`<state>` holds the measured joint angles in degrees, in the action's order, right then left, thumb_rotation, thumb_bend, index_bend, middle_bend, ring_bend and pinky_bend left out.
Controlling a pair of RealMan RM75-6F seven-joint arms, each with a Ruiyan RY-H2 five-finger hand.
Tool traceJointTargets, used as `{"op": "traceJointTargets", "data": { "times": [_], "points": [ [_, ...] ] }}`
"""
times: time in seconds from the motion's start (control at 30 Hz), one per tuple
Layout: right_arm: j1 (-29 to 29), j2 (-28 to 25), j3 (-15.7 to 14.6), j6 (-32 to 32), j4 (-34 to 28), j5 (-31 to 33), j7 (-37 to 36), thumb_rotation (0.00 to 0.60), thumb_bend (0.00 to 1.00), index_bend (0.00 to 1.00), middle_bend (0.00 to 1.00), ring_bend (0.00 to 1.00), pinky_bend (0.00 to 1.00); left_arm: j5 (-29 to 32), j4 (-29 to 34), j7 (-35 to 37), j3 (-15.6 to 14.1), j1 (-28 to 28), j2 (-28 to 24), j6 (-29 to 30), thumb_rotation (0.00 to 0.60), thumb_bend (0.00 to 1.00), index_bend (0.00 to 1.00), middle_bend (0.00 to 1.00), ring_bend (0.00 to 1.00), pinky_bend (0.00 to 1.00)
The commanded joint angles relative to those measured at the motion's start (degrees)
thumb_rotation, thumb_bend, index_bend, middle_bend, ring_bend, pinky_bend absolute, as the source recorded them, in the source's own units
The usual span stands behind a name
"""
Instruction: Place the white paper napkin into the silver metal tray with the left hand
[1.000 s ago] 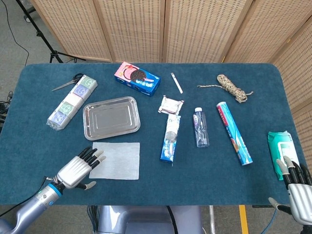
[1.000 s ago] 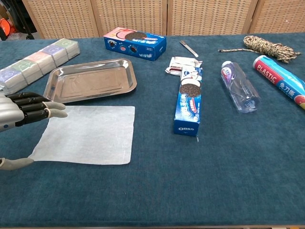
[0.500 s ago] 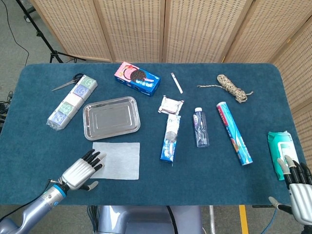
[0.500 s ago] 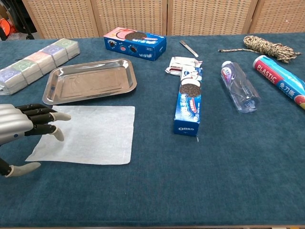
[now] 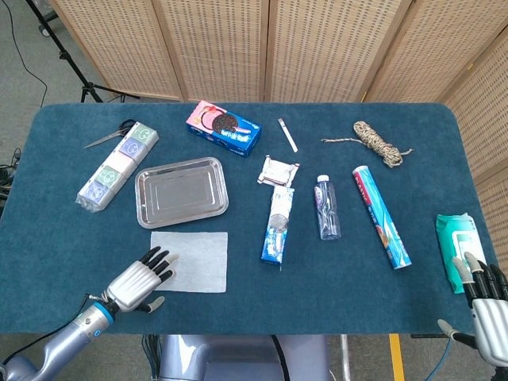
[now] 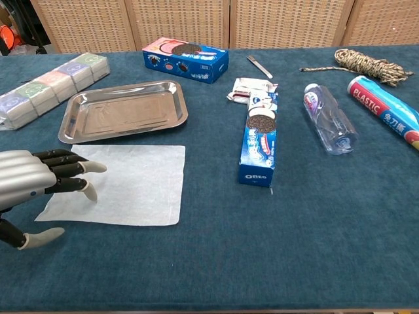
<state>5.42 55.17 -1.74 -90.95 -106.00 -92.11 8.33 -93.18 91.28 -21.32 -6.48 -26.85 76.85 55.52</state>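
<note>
The white paper napkin (image 5: 192,260) (image 6: 124,184) lies flat on the blue cloth just in front of the silver metal tray (image 5: 181,191) (image 6: 123,108), which has nothing in it. My left hand (image 5: 140,281) (image 6: 38,186) hovers over the napkin's near left corner, fingers spread and pointing across the sheet, thumb low beside its front edge. It holds nothing. My right hand (image 5: 486,305) shows only in the head view at the table's near right corner, fingers apart and holding nothing.
Around the tray: a row of wrapped blocks (image 5: 117,165), scissors (image 5: 109,135) and an Oreo box (image 5: 224,127). To the right lie an Oreo sleeve (image 6: 259,137), a small bottle (image 6: 330,118), a plastic-wrap roll (image 5: 381,217), rope (image 5: 377,140) and a wipes pack (image 5: 458,244).
My left hand has slid toward the table's near edge and slightly right along the napkin's left side. The napkin still lies flat. The right hand barely moved.
</note>
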Motion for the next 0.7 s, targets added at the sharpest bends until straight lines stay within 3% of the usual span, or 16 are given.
{"op": "traceJointTargets", "data": {
  "times": [0.03,0.7],
  "points": [
    [0.05,-0.03,0.02,-0.17,0.09,-0.12,-0.29,0.600,0.00,0.00,0.00,0.00,0.00,0.18,-0.10,-0.32,-0.06,-0.05,0.32,-0.04,0.348,0.41,0.26,0.00,0.00,0.00],
    [0.28,0.11,0.13,-1.07,0.70,-0.89,-1.51,0.600,0.00,0.00,0.00,0.00,0.00,1.26,-2.06,-2.29,-0.23,0.13,2.15,0.82,0.346,0.43,0.29,0.00,0.00,0.00]
  ]
}}
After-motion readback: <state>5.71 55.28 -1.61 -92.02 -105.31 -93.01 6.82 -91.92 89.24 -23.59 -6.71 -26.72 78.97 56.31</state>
